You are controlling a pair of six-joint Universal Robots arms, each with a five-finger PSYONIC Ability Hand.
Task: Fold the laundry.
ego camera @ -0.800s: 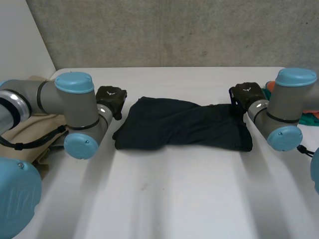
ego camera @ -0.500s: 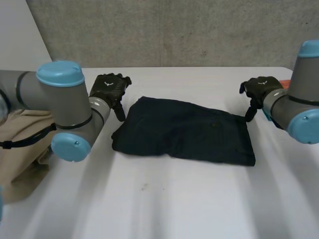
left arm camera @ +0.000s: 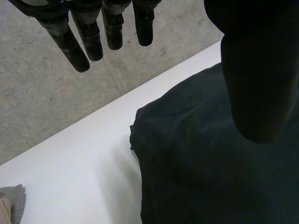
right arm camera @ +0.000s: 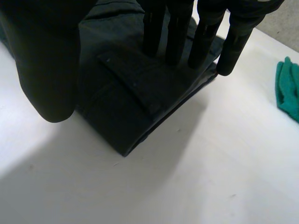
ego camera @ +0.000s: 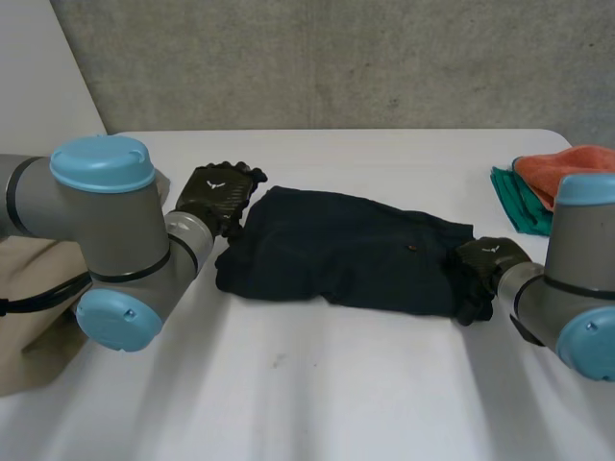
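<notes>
A dark navy garment (ego camera: pixel 346 252) lies folded flat in the middle of the white table (ego camera: pixel 317 384). My left hand (ego camera: pixel 219 192) hovers at its far left corner, fingers straight and thumb apart, holding nothing. In the left wrist view the fingers (left arm camera: pixel 93 32) hang above the table just past the garment (left arm camera: pixel 196 177). My right hand (ego camera: pixel 480 271) rests at the garment's near right corner. In the right wrist view its straight fingers (right arm camera: pixel 177 28) reach over the folded end of the garment (right arm camera: pixel 121 107), with the thumb spread away to the side.
A beige cloth (ego camera: pixel 29 279) lies at the table's left side under my left arm. An orange cloth (ego camera: pixel 562 163) sits on a green cloth (ego camera: pixel 514 197) at the far right. The green cloth (right arm camera: pixel 287 88) lies beyond my right fingertips.
The right hand has come down from the garment's far right corner to its near right corner. The garment is still lying flat. The left hand has shifted slightly along the far left corner.
</notes>
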